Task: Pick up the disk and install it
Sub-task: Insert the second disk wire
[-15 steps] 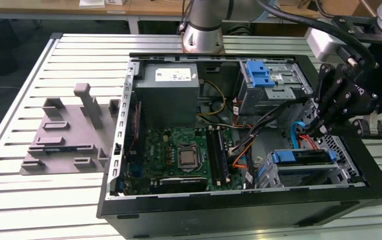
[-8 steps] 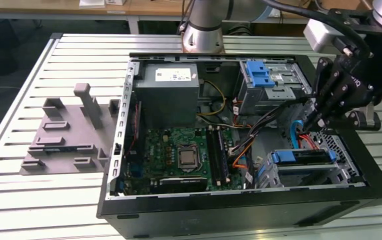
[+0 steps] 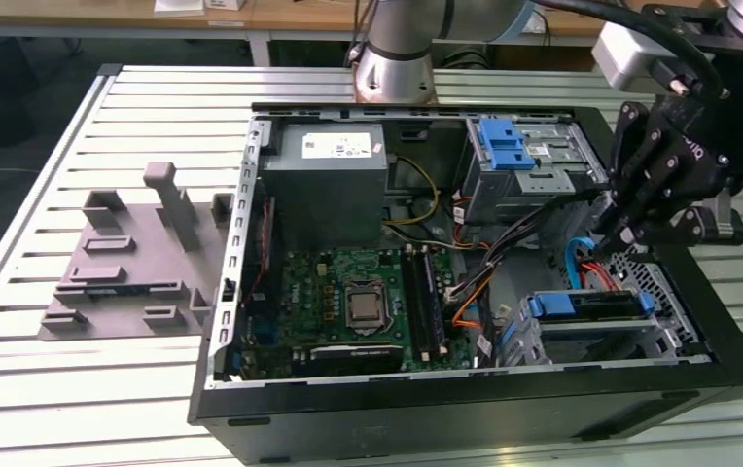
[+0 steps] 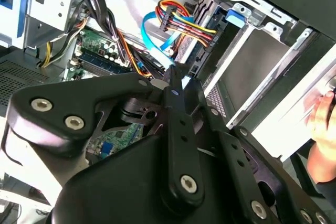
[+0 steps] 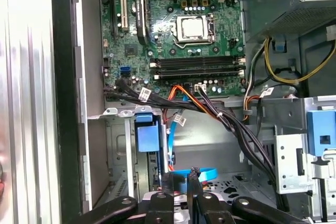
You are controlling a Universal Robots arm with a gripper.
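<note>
The disk [image 3: 588, 305] lies in the drive cage at the case's front corner, on the exterior view's right. Its dark body is framed by the blue carrier. The carrier's blue end [image 5: 148, 135] faces the motherboard, and a piece of it [image 4: 236, 15] peeks from the cage's metal wall. My gripper [image 3: 615, 236] hangs just above that cage, over the light-blue data cable [image 3: 580, 255]. In both wrist views its black fingertips [image 5: 170, 179] are drawn almost together with nothing between them. The gripper [image 4: 178, 74] touches neither the disk nor the cable.
The open black computer case [image 3: 476, 409] lies on a slatted metal table [image 3: 34, 389]. Inside are the green motherboard [image 3: 359, 302], a grey power supply [image 3: 333, 161], a second blue carrier [image 3: 512, 144] in the far bay and cable bundles [image 5: 220, 116]. A grey fixture [image 3: 138, 253] sits at left. A person's hand [image 4: 323, 124] rests by the case.
</note>
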